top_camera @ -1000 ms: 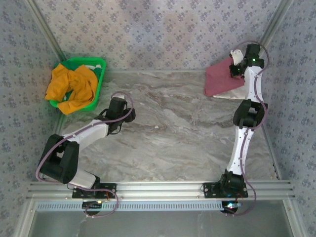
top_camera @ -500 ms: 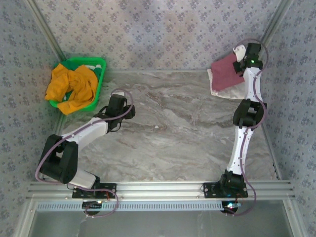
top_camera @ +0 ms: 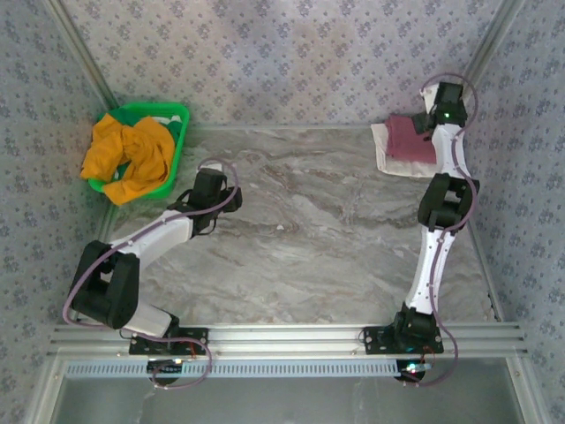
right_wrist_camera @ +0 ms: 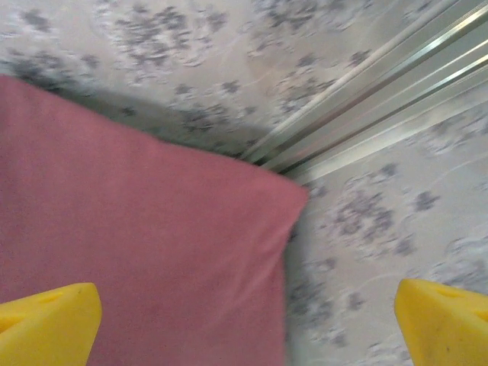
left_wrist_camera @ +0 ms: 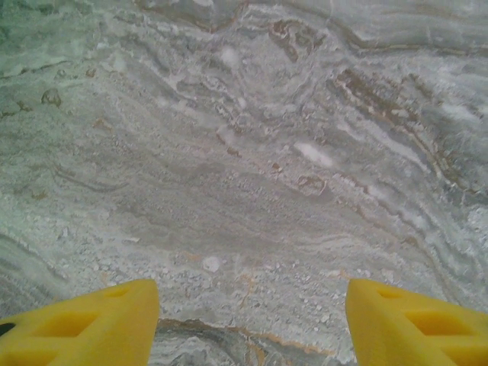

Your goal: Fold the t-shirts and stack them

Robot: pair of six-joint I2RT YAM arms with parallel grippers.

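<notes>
The maroon t-shirt [top_camera: 410,140] lies folded in the table's far right corner, with a white layer [top_camera: 387,152] showing along its left and near edges. My right gripper [top_camera: 432,120] hovers over its right edge. In the right wrist view its yellow fingertips [right_wrist_camera: 47,323] stand wide apart, open, above the maroon cloth [right_wrist_camera: 137,236] and gripping nothing. The mustard-orange t-shirt [top_camera: 131,155] is bunched in the green basket [top_camera: 178,113] at the far left. My left gripper [top_camera: 211,186] hangs open over bare marble [left_wrist_camera: 244,168], with nothing between its fingers [left_wrist_camera: 84,323].
Patterned walls with metal corner rails [right_wrist_camera: 358,114] close in the table at the back and both sides. The right arm [top_camera: 439,205] stretches along the right wall. An aluminium rail [top_camera: 282,336] runs along the near edge.
My right gripper has opened and let go of the maroon t-shirt, which has dropped from a raised sheet into a folded pile in the corner. The left arm has barely moved.
</notes>
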